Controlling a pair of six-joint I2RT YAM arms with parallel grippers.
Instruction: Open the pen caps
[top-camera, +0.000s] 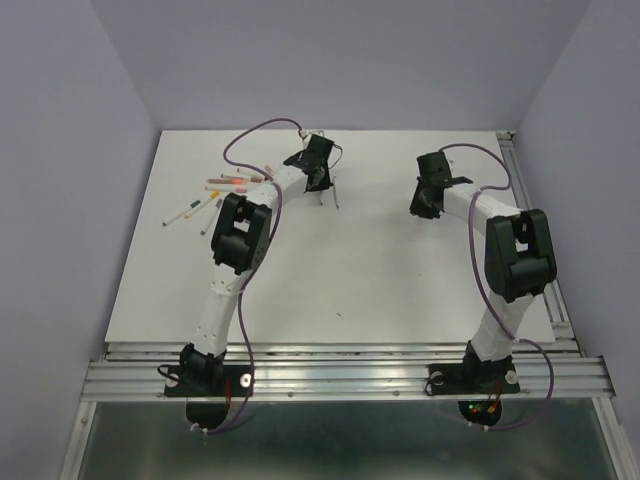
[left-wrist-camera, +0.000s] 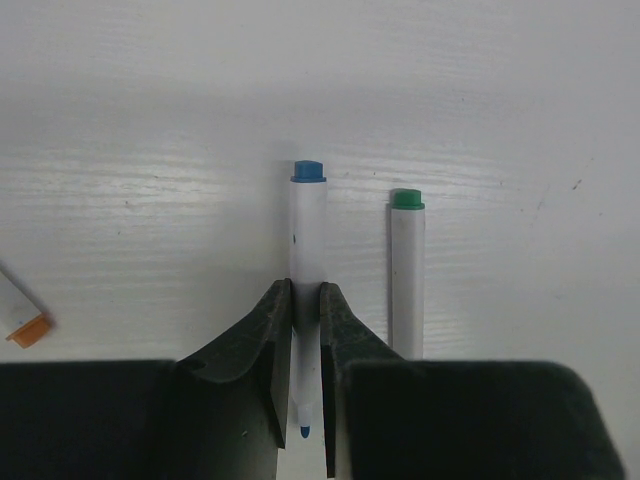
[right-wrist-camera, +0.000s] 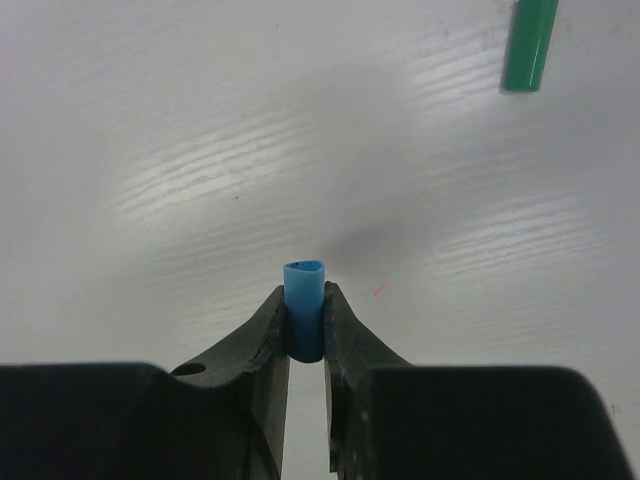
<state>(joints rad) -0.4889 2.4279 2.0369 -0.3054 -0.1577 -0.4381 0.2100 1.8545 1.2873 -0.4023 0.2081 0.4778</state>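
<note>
The right tool (right-wrist-camera: 305, 292) is closed narrowly on a short blue plastic cap (right-wrist-camera: 304, 315). The cap sits between the pads with its open mouth pointing to 12 o'clock, over the white wood-grain table (right-wrist-camera: 200, 150). A short green plastic cap (right-wrist-camera: 529, 45) lies on the table at 1 o'clock from that tool, well apart from it.

The left tool (left-wrist-camera: 305, 292) pinches a long thin white plastic pen body (left-wrist-camera: 307, 235) across its barrel. The pen's blue end plug points to 12 o'clock, and its bare blue tip (left-wrist-camera: 304, 432) shows uncapped at 6 o'clock between the fingers. Just beside it at 3 o'clock, a second white pen body with a green end (left-wrist-camera: 406, 275) lies parallel on the table, its lower part hidden behind the tool. At 9 o'clock an orange-ended pen (left-wrist-camera: 22, 318) pokes in from the frame edge.

From above, the two tools are well apart, the left toward 12 o'clock of the table and the right toward 2 o'clock. A loose cluster of pens (top-camera: 215, 192) lies at 9 o'clock of the left tool.
</note>
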